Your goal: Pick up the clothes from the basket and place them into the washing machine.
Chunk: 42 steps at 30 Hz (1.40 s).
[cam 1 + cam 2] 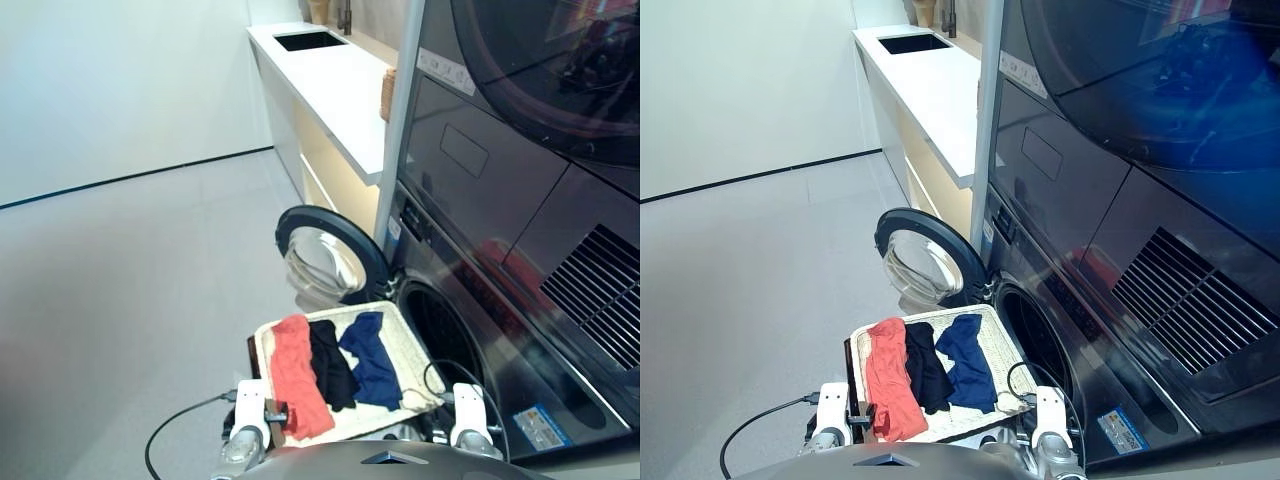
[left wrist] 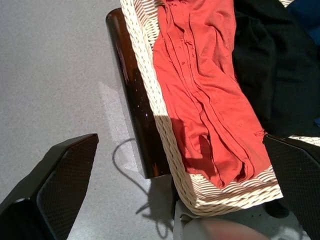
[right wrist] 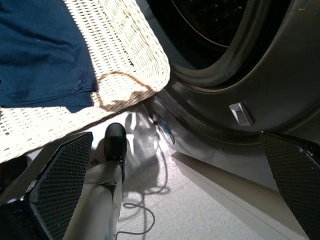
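Looking down from robot's head: both grippers sit low at the near edge, left gripper (image 2: 175, 190) w/ jaws released over the basket's near-left corner, right gripper (image 3: 175, 185) w/ jaws released and empty over the floor (image 1: 130, 300) btwn basket and washer. Just beyond them the basket (image 1: 405, 335), cream wicker, sits on a dark stand in front of the washer. Three clothes lie in it side by side: red (image 1: 297, 375) at robot's left, black (image 1: 331, 365) in the middle, touching the red one, navy (image 1: 373, 362) at right, nearest the washer. Red one's near end reaches the basket's near rim. A black cable loops in the air by the left gripper. Washer (image 1: 520, 350), dark grey, stands at right, porthole open and dark inside, blue sticker low on front. Its door (image 1: 325, 255) is swung wide, glass bulging, just past the basket's far edge. Dark appliance (image 1: 520, 110) stacked above. Farther back, a white tabletop (image 1: 335, 85) w/ sink (image 1: 308, 40) runs along the wall.
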{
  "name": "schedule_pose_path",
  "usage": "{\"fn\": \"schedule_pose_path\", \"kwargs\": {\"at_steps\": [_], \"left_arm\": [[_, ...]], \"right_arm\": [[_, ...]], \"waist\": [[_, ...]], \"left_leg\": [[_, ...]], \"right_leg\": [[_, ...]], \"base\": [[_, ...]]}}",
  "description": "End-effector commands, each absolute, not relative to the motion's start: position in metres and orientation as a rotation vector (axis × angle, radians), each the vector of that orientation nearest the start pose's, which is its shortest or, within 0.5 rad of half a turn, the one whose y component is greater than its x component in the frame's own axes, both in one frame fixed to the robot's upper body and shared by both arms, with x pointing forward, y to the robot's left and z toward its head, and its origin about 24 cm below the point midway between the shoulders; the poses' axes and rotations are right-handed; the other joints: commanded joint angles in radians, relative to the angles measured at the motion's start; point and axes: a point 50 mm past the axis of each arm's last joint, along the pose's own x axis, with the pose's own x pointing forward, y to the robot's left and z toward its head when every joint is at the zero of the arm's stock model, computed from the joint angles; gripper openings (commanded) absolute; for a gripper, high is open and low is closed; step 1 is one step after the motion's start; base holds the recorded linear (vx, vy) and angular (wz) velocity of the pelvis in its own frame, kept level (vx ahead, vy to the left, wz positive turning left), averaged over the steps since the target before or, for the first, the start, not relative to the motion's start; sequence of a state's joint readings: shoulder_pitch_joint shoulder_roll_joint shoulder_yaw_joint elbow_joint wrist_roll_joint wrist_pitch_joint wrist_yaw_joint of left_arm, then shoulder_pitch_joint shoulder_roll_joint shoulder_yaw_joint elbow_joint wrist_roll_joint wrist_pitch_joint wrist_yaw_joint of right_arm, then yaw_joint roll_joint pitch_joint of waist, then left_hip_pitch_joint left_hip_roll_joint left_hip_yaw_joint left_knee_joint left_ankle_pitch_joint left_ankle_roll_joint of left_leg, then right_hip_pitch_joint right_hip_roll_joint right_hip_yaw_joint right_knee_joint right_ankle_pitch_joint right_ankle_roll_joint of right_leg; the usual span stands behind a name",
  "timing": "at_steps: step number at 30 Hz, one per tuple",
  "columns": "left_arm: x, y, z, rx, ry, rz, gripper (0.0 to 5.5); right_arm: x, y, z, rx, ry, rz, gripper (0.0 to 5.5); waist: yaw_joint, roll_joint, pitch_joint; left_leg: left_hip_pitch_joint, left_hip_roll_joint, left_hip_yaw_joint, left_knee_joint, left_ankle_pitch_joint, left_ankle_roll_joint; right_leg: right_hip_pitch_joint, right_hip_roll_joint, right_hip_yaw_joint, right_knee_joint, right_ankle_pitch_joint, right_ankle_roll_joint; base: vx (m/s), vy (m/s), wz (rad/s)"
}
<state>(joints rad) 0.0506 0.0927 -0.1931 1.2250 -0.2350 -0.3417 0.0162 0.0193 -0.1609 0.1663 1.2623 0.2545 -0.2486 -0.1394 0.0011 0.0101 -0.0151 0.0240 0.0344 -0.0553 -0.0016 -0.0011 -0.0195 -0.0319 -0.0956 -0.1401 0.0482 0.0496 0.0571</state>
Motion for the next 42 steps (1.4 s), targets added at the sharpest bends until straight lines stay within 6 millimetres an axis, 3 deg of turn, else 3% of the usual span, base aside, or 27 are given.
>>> {"fn": "schedule_pose_path", "kwargs": {"at_steps": [1, 13, 25, 33, 39, 42], "left_arm": [[0.123, 0.171, -0.153, -0.020, 0.850, 0.058, 5.50], [0.124, 0.174, -0.153, 0.038, 0.865, 0.043, 5.50], [0.144, 0.173, -0.146, 0.142, 0.805, -0.027, 5.50], [0.190, 0.178, -0.123, 0.357, 0.653, -0.148, 5.50], [0.245, 0.177, -0.088, 0.449, 0.465, -0.145, 5.50], [0.256, 0.176, -0.080, 0.459, 0.435, -0.138, 5.50]], "right_arm": [[0.127, -0.208, -0.151, -0.091, 0.908, -0.228, 5.50], [0.135, -0.204, -0.148, -0.112, 0.887, -0.187, 5.50], [0.154, -0.197, -0.141, -0.173, 0.824, -0.105, 5.50], [0.197, -0.191, -0.118, -0.225, 0.665, -0.011, 5.50], [0.256, -0.175, -0.071, -0.222, 0.405, 0.060, 5.50], [0.269, -0.168, -0.057, -0.220, 0.340, 0.080, 5.50]], "waist": [[-0.008, -0.043, 0.024], [-0.011, -0.041, 0.039], [-0.018, -0.039, 0.058], [-0.037, -0.028, 0.106], [-0.058, -0.025, 0.183], [-0.063, -0.028, 0.194]], "left_leg": [[-0.011, -0.029, 0.042, -0.029, 0.033, -0.037], [-0.029, -0.030, 0.044, -0.025, 0.036, -0.035], [-0.075, -0.033, 0.051, -0.023, 0.051, -0.033], [-0.199, -0.020, 0.066, 0.015, 0.072, -0.029], [-0.424, -0.011, 0.075, 0.124, 0.078, -0.025], [-0.490, -0.012, 0.073, 0.156, 0.074, -0.022]], "right_leg": [[0.085, 0.001, -0.011, -0.110, 0.050, 0.069], [0.060, -0.002, -0.010, -0.101, 0.054, 0.070], [0.006, -0.003, -0.003, -0.088, 0.064, 0.070], [-0.159, -0.021, 0.015, -0.024, 0.076, 0.070], [-0.406, -0.038, 0.030, 0.091, 0.091, 0.060], [-0.471, -0.037, 0.032, 0.117, 0.093, 0.057]], "base": [[0.000, 0.000, 0.000], [0.000, 0.000, 0.000], [0.000, 0.000, 0.000], [-0.023, 0.016, -0.015], [-0.064, 0.066, -0.039], [-0.011, 0.040, 0.026]]}}
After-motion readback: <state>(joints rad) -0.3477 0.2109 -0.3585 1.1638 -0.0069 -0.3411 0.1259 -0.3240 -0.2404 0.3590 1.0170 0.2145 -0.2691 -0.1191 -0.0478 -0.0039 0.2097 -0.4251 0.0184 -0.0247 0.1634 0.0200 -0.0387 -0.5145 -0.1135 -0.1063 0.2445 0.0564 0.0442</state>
